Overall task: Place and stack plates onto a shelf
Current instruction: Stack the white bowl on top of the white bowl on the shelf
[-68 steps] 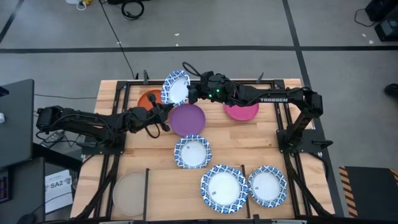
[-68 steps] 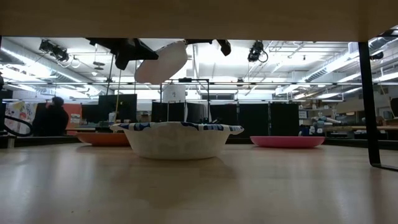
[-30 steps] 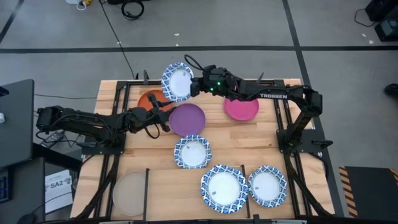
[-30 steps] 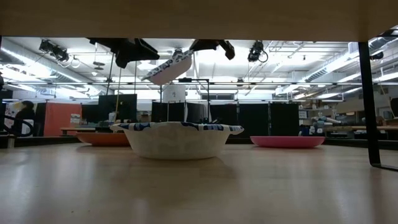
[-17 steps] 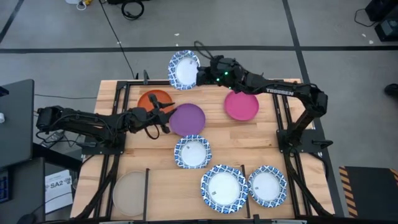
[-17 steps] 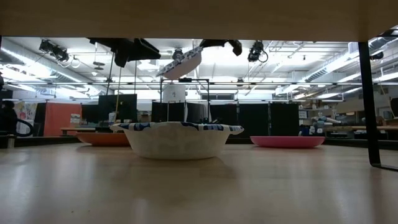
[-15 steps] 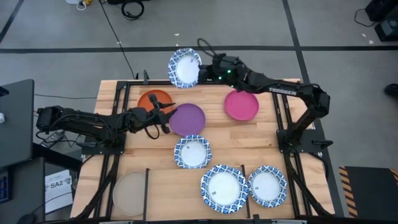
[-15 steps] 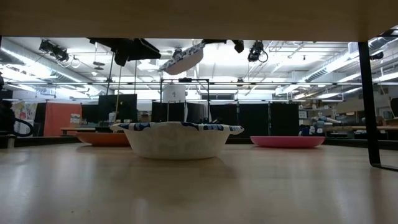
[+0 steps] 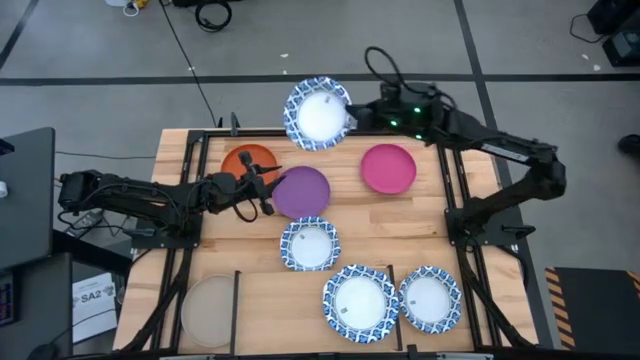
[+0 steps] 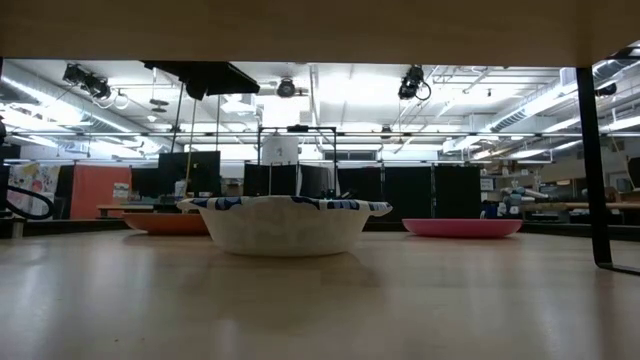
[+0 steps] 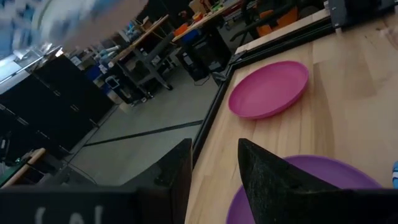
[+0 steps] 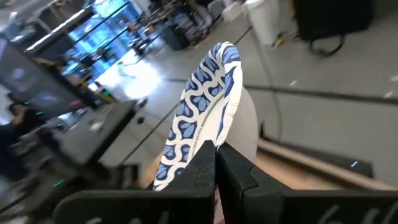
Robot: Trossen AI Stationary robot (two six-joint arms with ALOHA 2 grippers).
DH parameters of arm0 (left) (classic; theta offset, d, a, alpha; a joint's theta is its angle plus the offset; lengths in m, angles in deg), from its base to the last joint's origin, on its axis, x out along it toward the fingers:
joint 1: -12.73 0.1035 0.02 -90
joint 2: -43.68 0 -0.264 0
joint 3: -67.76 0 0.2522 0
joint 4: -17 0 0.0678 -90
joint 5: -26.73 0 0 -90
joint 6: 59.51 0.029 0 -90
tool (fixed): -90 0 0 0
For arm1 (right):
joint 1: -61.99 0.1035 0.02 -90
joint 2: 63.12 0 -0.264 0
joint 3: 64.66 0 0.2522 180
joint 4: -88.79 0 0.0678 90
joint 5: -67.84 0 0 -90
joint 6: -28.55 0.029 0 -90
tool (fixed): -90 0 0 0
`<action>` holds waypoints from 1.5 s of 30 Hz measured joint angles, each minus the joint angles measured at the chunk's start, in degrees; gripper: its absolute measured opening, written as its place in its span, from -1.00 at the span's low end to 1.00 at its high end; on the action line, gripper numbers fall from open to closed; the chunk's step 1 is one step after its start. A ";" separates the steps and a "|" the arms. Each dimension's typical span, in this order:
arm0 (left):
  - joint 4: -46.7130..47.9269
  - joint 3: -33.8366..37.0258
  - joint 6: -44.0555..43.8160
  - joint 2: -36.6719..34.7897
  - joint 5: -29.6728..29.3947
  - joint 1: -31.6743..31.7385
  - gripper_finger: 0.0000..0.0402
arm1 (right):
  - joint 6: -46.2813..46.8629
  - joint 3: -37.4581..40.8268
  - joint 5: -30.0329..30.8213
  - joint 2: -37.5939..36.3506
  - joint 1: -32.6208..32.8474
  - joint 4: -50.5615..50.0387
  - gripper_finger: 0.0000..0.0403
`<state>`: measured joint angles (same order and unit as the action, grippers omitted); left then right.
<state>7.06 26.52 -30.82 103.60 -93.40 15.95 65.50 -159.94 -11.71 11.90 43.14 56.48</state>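
One blue-rimmed plate (image 9: 318, 113) rides pinched in the right gripper (image 9: 350, 116), past the table's far edge (image 9: 330, 136); left gripper (image 9: 262, 190), fingers parted and empty, hovers by the purple plate (image 9: 303, 192).

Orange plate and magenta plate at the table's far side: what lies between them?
In the high view, the purple plate lies between the orange plate and the magenta plate, with the left gripper at its rim.
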 joint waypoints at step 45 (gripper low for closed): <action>-0.02 -0.01 -0.03 0.00 -0.01 0.01 -0.32 | 20.34 -0.02 -7.36 1.14 49.30 -22.99 -0.96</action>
<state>7.04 26.51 -30.85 103.60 -93.41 15.96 85.85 -159.96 -19.06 13.03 92.44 33.49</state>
